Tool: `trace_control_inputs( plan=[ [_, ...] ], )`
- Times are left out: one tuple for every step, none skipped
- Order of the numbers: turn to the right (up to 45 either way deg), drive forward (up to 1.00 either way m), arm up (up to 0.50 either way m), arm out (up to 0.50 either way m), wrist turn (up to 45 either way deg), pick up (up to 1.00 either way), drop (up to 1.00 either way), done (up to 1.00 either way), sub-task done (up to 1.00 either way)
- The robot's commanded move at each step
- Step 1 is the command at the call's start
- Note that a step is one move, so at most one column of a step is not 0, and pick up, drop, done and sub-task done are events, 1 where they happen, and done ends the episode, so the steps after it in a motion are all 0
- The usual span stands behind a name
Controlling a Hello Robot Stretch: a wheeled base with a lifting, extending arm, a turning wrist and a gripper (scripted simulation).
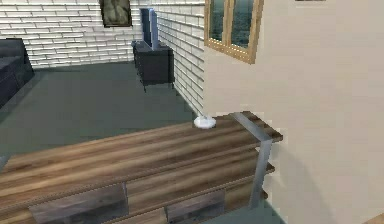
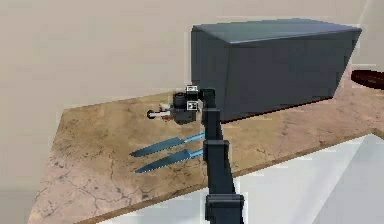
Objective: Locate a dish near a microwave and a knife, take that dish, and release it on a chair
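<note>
A dark grey box-shaped microwave [image 2: 275, 65] stands on a brown stone countertop [image 2: 90, 150]. Two blue-bladed knives [image 2: 170, 150] lie side by side on the counter, left of the arm's dark bar [image 2: 215, 170]. Above the knives, the gripper [image 2: 160, 113] reaches leftward from its white marker squares [image 2: 190, 95]. Only bare countertop and wall lie behind its far end, so it holds nothing. At the arm side view's right edge, past the microwave, sits a shallow round dish-like thing [image 2: 370, 76] with a dark rim, cut off by the frame.
White cabinet fronts take up the arm side view's bottom right. In the forward view a long wooden table [image 1: 120, 160] bears a small white object [image 1: 203, 122]. Beyond are grey floor, a dark TV stand [image 1: 153, 62], a sofa [image 1: 10, 65] and a window [image 1: 235, 25].
</note>
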Motion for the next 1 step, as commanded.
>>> trace_control_inputs(
  plan=[
    [0.0, 0.00, 0.00, 0.00, 0.0, 1.00, 0.00, 0.00, 0.00]
  ],
)
